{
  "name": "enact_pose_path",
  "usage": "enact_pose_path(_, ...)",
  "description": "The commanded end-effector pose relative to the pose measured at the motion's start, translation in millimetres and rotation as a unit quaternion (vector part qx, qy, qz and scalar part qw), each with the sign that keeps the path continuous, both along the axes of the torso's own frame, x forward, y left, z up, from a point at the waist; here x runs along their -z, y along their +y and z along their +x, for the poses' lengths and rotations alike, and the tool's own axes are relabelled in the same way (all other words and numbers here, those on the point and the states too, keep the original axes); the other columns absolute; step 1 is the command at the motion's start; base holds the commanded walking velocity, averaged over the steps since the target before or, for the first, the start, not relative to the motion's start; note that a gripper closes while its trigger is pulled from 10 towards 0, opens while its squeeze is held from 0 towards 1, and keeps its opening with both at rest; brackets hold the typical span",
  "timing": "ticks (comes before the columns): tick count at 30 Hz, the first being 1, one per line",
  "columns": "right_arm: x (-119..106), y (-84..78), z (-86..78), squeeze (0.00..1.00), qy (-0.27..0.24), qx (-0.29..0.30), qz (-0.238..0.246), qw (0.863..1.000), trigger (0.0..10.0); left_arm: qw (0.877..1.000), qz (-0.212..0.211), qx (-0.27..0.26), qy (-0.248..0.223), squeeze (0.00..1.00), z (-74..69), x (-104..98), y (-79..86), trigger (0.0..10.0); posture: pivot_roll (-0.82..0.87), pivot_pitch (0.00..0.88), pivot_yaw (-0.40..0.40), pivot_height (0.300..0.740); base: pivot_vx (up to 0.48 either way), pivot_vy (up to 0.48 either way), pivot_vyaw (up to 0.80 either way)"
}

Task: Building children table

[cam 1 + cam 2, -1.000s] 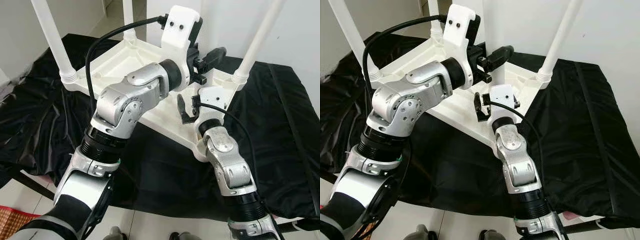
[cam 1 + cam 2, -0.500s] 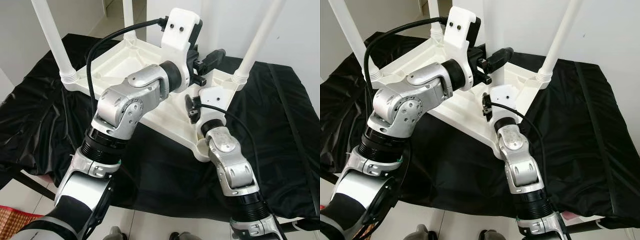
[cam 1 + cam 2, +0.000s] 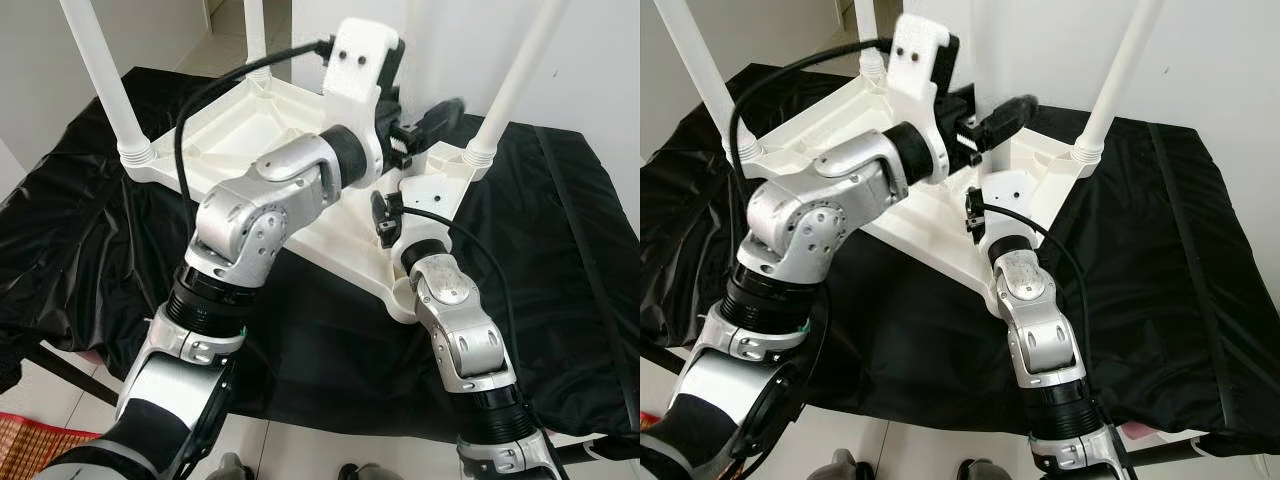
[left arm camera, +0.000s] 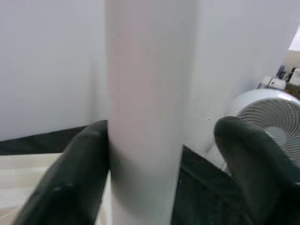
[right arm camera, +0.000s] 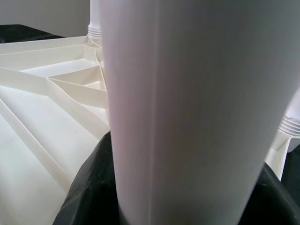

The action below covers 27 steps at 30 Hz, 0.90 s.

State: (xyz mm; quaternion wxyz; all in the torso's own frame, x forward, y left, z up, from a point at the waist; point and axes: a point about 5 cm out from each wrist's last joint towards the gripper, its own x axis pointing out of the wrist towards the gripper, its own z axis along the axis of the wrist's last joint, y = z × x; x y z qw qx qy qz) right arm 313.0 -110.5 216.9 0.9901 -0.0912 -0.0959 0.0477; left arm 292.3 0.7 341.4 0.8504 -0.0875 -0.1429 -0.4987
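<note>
White plastic — the children's table lies upside down in the upper centre of the frame on a black cloth draped over the worktop, with three white legs rising from its corners: one at upper left, one at the top, one at upper right. The left hand reaches across the upturned underside toward the upper-right leg; in its wrist view the fingers stand wide on either side of a white leg, one touching it, the other apart. The right hand sits just below, at the centre of the frame; its wrist view shows a white leg between its fingers — it holds that leg.
</note>
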Motion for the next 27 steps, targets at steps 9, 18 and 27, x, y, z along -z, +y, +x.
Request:
enact_pose_path(9, -1.5, -15.7, 3.3, 0.0, -0.004, 0.049, 0.03, 0.998, 10.0, 0.999, -0.045, 0.014, -0.019, 0.0, -0.8, -9.0, 9.9, 10.0, 0.01, 0.104, -0.026, 0.74, 0.0, 0.0, 0.0)
enact_pose_path(18, -0.5, -35.5, -4.2, 0.0, -0.017, 0.077, 0.062, 0.995, 10.0, 0.998, -0.039, -0.039, 0.013, 0.0, 12.6, 11.6, 33.1, 10.0, 0.01, 0.108, -0.016, 0.74, 0.0, 0.0, 0.0)
enact_pose_path(27, 7.4, -32.0, -22.7, 0.0, -0.028, 0.051, 0.058, 0.997, 10.0, 0.994, 0.021, -0.098, 0.036, 0.0, 18.3, 50.6, 45.1, 10.0, 0.01, 0.134, -0.008, 0.74, 0.0, 0.0, 0.0)
